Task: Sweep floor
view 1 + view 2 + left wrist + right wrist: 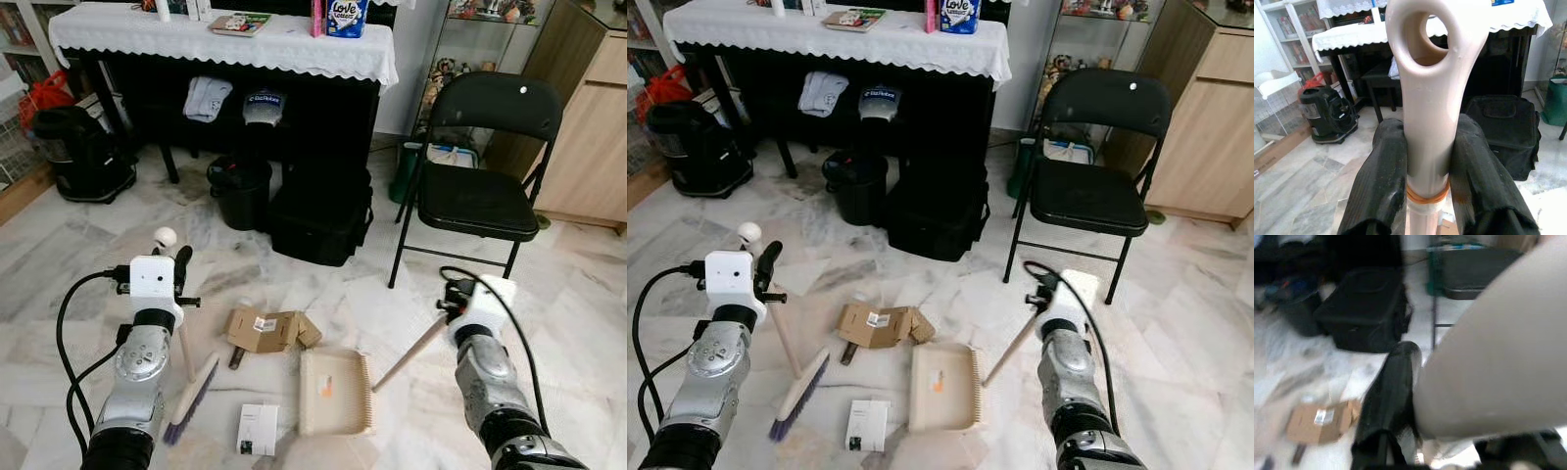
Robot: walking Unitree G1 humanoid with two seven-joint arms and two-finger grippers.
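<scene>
A broom with a cream handle (1427, 98) and purple bristles (191, 392) stands tilted on the marble floor at my left. My left gripper (176, 266) is shut on the handle just below its looped end, one black finger (1383, 176) on each side. A cream dustpan (333, 392) lies flat on the floor in front of me. Its long handle (411, 352) slants up to my right gripper (453, 311), which is shut on it. A flattened cardboard box (263, 330) lies beyond the pan, and a small white box (258, 429) lies beside the bristles.
A black bin (240, 191) and a black bag (321, 211) sit under a table with a white cloth (225, 44). A black folding chair (480, 196) stands at the right, a wooden cabinet (588, 137) behind it. A black vacuum cleaner (83, 152) is at the far left.
</scene>
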